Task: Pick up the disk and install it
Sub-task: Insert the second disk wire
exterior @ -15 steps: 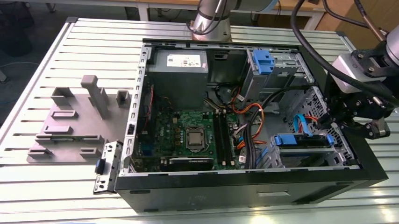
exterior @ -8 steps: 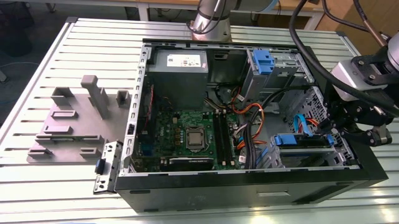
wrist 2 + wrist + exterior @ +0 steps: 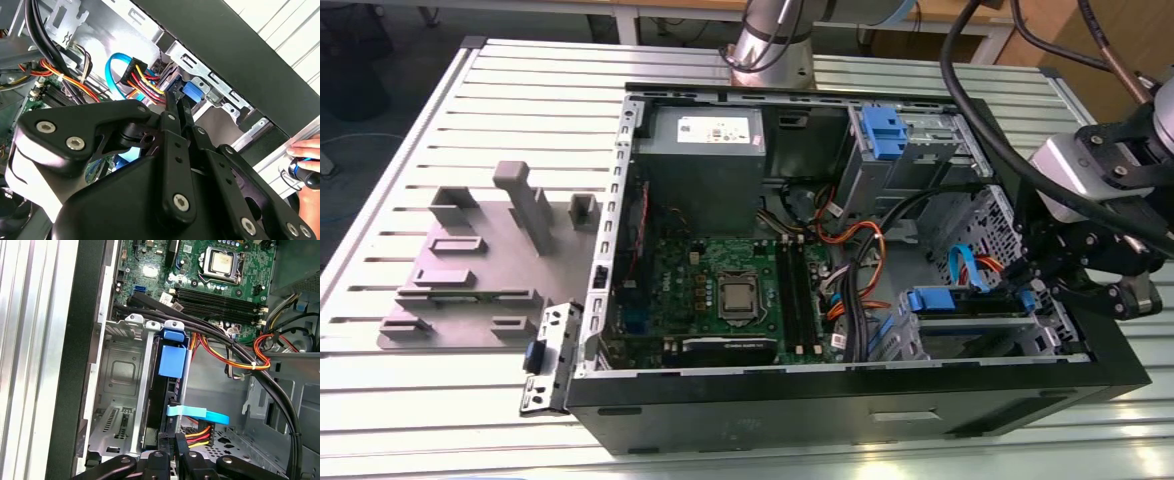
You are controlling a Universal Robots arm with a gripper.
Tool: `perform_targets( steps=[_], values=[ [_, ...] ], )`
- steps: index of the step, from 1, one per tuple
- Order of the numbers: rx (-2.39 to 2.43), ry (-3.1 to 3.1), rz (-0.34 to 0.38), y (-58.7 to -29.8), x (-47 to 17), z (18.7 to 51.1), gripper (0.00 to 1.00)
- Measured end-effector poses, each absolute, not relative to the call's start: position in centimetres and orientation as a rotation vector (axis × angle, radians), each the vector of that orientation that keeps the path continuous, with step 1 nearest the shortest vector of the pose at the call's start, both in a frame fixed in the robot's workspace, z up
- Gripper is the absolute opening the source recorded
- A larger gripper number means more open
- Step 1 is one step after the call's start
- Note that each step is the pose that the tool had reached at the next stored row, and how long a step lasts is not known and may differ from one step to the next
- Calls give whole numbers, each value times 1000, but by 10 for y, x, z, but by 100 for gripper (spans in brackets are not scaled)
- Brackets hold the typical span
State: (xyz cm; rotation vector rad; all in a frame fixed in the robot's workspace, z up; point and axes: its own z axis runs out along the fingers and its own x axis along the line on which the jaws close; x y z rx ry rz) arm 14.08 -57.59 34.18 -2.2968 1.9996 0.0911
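We see even, bright overhead light in the exterior view; the slatted table (image 3: 400, 150) glares white. In the second wrist view the near gripper (image 3: 172, 107) body is soft, and the case interior stays shadowed.

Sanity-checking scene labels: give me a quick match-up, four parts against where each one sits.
Things:
1. disk
2. power supply box
3. grey fixture plate
4. processor socket

Places:
A. outside the case, on the table, exterior view's left
B. upright in the drive bay, close to the gripper
C. middle of the green board
D. inside the case, far corner, white sticker facing up

Pairs: 1-B, 2-D, 3-A, 4-C
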Motion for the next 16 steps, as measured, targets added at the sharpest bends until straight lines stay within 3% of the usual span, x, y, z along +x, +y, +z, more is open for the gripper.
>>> perform_targets(
  steps=[16],
  values=[
    [-2303,2005,81,-579,141,338,17]
  ],
)
